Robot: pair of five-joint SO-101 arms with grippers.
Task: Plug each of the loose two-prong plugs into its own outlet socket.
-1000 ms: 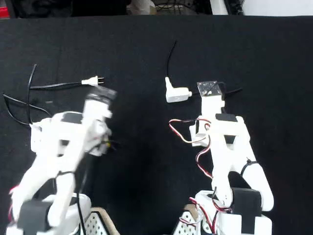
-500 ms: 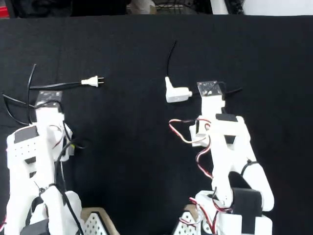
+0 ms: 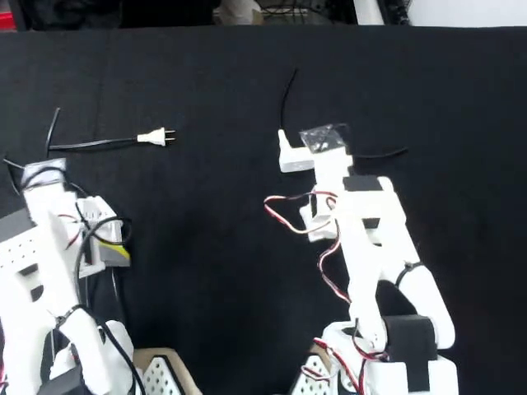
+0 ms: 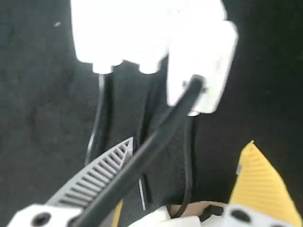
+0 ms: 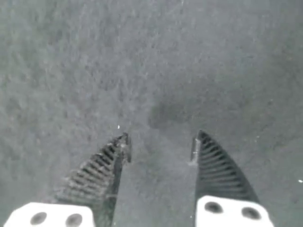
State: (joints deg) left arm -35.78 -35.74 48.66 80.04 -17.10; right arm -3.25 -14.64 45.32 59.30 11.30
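- Right gripper [image 5: 161,136] is released: 2 ribbed fingers spread about halfway, and between them just black cloth [image 5: 156,71].
- Just beside that gripper, on the side toward the other arm, sits the white socket [image 3: 295,157]. Its dark lead runs off away from the arm.
- Left gripper [image 4: 189,141] is spread too, 1 grey finger and 1 yellow. A black cable [image 4: 156,136] crosses the gap close to the lens, and I judge it is not pinched.
- Beyond the left gripper are blurred white blocks [image 4: 142,33] with cords; I cannot tell what they are.
- The plug [image 3: 156,137] lies well ahead of the left gripper and over toward the right arm. Its 2 prongs point at the socket, and its cord [image 3: 90,144] trails back toward the left gripper.
- Handling call: the plug looks light, hard and smooth, so it is likely to skate or swivel on the cloth, and the springy cord will tug at it.
- Take hold across the flat sides of the white body, just behind the prongs, never on the cord.
- The high view gives the layout of plug, socket and both arms. The wrist views give the finger gaps.
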